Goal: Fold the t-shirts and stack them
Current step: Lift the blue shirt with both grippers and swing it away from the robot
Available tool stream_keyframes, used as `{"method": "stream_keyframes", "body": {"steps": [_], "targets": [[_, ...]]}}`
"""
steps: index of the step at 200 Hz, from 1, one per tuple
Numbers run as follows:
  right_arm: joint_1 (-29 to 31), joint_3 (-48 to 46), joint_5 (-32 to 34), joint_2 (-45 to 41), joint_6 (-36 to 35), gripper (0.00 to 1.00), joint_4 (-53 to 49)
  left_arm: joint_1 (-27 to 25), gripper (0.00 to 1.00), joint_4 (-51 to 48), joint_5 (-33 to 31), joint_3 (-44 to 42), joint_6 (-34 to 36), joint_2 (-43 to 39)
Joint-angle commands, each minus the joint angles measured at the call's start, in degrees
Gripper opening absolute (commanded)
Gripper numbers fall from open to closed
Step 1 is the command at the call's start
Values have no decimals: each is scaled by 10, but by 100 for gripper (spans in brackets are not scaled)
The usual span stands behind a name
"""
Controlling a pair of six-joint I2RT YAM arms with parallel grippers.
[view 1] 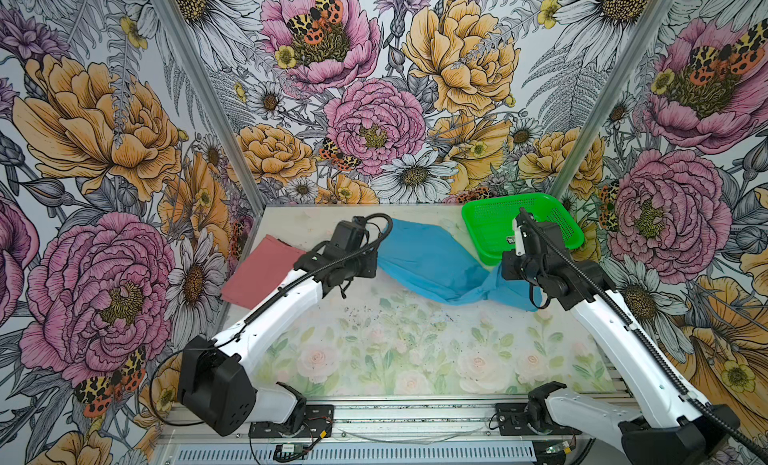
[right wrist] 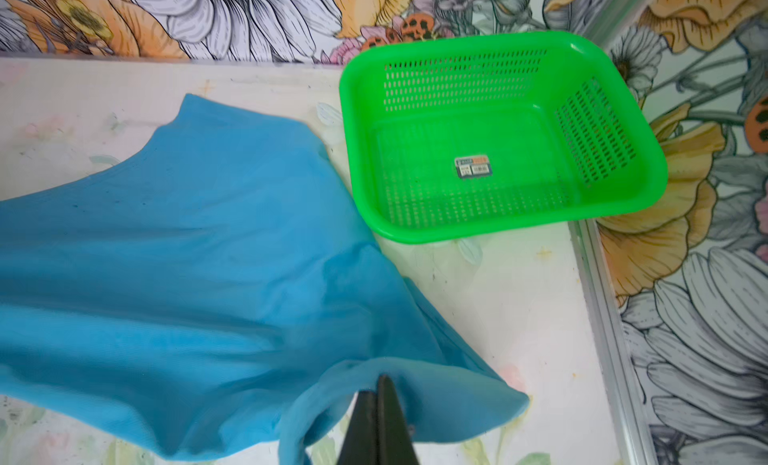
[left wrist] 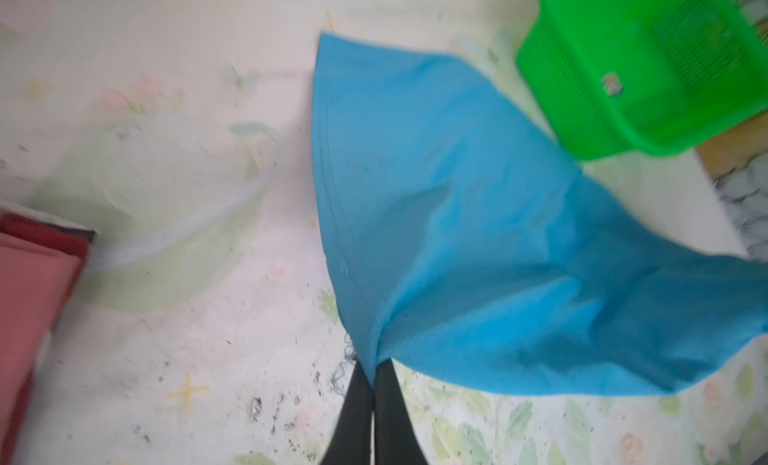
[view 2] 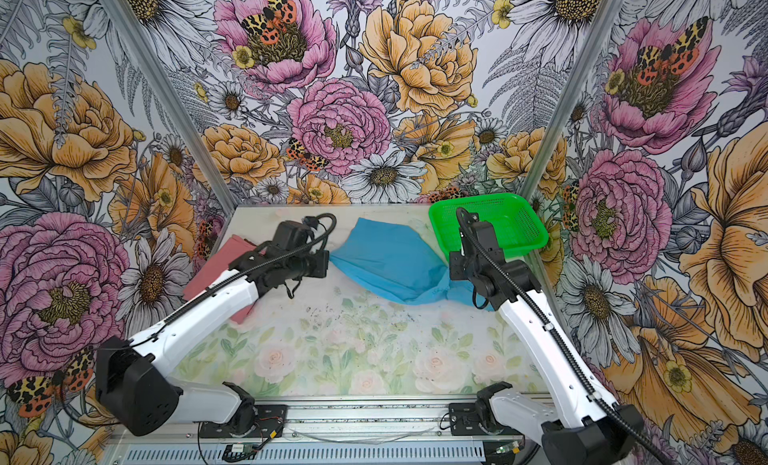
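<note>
Pink shirt [view 1: 262,271]: lies at the left side of the table [view 1: 374,350], flat and squared off with straight edges. It looks already folded. The left arm reaches over its near corner, and neither claw touches it.

Left claw [left wrist: 374,367]: pinched shut on the blue shirt. In the left wrist view the cloth gathers to a point right at the fingertips. In both top views the claw itself is hidden under the wrist.

Blue shirt [view 1: 432,259]: sits at the back middle of the table, strung between the two claws. Its near edge sags in a curve, while the far part rests on the table close beside the basket. It is loose and creased, with no fold in it yet.

Right claw [right wrist: 380,379]: closed tight on a doubled edge of the blue shirt, perhaps a sleeve or hem; which one cannot be told.

Green basket [right wrist: 415,234]: stands in the far right corner with nothing in it but a small sticker. It plays no part in this step.

Done so far: by the look of it one shirt, the pink, is folded, so about half the task.

Left to do: spread the blue shirt flat, fold it, then set it on the pink one to make the stack.
</note>
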Motion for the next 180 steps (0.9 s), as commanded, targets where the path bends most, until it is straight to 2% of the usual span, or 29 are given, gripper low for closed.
{"method": "stream_keyframes", "body": {"steps": [1,24,42,61,96,112,130,161,180], "targets": [[-10,122,-24,45,-44,0,11,62,0,-92,52,120,53,-12],[-12,236,-55,76,-58,0,-9,123,0,-132,91,229,61,-15],[-11,284,-84,72,-63,0,-26,157,0,-156,115,290,65,-30],[-9,295,-139,34,-69,0,-31,191,0,-175,143,331,69,-55],[-2,290,-240,-58,-61,0,-40,249,0,-184,199,341,64,-130],[-3,304,-243,-78,-42,0,-40,260,0,-183,216,349,56,-148],[-4,325,-214,-69,-22,0,-40,260,0,-184,234,359,51,-138],[-20,332,-186,8,-2,0,-42,260,0,-180,235,333,49,-72],[-54,350,-201,89,1,0,-42,259,0,-166,224,331,52,-20]]}}
